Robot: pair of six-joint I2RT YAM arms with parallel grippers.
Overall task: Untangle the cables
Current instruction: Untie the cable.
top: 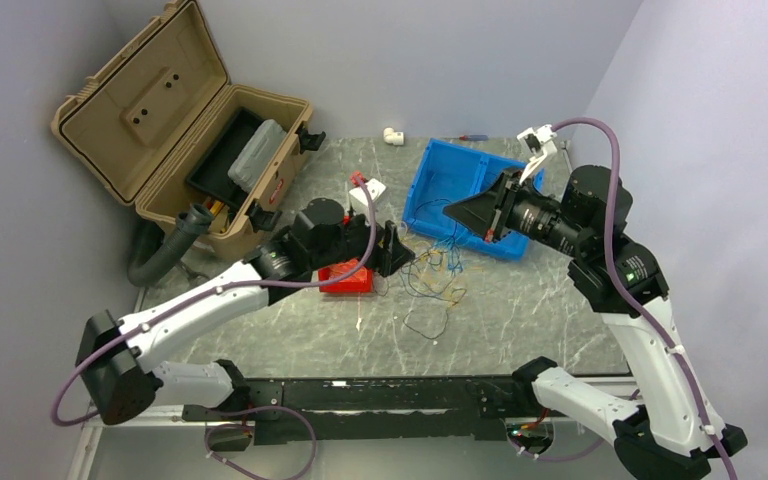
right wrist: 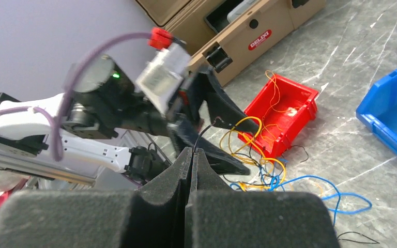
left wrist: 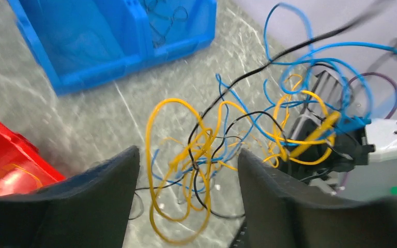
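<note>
The cables [left wrist: 196,155] are a loose tangle of thin yellow, blue and black wires, lifted partly off the table between the two arms [top: 438,268]. My left gripper [left wrist: 188,152] is open, and yellow and black loops hang in the gap between its fingers without being pinched. It reaches in from the left, just past the red bin [top: 407,257]. My right gripper [right wrist: 193,151] is shut on a thin black cable [right wrist: 207,129] that comes out of its fingertips. It hovers above the tangle, in front of the blue bin [top: 450,210].
A small red bin [top: 348,277] with a yellow wire in it lies beside the left gripper. A blue bin [top: 430,185] holding a few wires stands behind the tangle. An open tan toolbox [top: 170,120] fills the back left. More loose wire [top: 428,322] lies nearer the front.
</note>
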